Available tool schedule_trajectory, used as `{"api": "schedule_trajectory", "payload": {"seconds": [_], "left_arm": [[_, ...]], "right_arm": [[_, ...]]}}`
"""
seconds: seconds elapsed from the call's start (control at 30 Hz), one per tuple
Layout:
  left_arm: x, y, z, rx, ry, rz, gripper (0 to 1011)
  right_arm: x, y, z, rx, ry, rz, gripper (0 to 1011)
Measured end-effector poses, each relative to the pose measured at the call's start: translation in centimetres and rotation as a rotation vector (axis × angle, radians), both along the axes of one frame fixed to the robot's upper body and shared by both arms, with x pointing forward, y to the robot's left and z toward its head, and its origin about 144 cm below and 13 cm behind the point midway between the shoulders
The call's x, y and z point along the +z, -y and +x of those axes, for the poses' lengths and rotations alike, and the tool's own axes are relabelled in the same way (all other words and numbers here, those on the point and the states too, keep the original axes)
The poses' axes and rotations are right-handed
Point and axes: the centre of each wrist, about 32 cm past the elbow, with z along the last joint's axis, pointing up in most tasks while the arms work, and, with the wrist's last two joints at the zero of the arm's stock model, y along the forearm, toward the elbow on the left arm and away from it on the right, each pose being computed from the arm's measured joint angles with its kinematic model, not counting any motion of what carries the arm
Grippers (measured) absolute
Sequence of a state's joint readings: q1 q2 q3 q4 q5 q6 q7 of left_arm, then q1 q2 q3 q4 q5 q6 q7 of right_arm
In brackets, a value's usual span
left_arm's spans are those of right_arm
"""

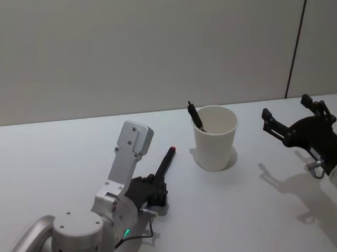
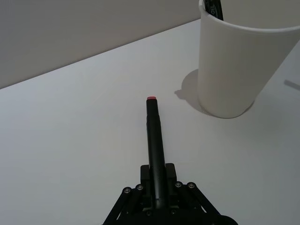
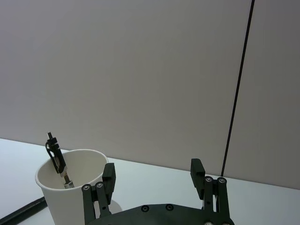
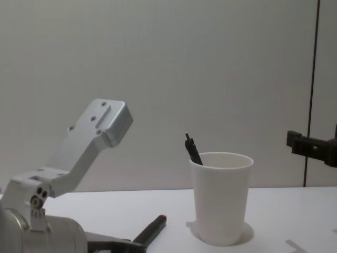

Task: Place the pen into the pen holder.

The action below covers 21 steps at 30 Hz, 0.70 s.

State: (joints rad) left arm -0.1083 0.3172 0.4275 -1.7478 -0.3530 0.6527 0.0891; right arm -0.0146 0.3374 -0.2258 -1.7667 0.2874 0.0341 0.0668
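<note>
The pen holder (image 1: 215,140) is a white paper cup standing on the white table, and a black clip pen (image 1: 195,114) leans inside it against the rim. My left gripper (image 1: 159,189) is shut on a black pen (image 1: 166,164) with a red end. That end points up and toward the cup, a short way to its left. In the left wrist view the pen (image 2: 155,140) sticks out from the gripper (image 2: 157,172) toward the cup (image 2: 234,65). To the right of the cup my right gripper (image 1: 285,107) hangs open and holds nothing, and its wrist view shows the cup (image 3: 70,190) beyond it.
The white table (image 1: 57,160) runs back to a plain grey wall. A dark vertical seam (image 1: 297,40) marks the wall at the right. My left forearm (image 4: 87,142) rises at the left in the chest view.
</note>
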Motion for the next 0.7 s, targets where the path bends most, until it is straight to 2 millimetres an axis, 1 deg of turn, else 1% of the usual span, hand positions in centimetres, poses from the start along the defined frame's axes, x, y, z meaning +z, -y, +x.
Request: {"api": "schedule_trajectory", "payload": {"seconds": [0.4,0.7], "left_arm": [[-0.07,-0.07,-0.01,-0.005,0.009,0.003,189],[0.00,-0.59,-0.27,-0.009,0.082,0.013,189]], "right_arm": [[0.00,0.00,0.00,0.000,0.000,0.000,1001],[0.00,0.00,0.00,0.000,0.000,0.000,1001]]}}
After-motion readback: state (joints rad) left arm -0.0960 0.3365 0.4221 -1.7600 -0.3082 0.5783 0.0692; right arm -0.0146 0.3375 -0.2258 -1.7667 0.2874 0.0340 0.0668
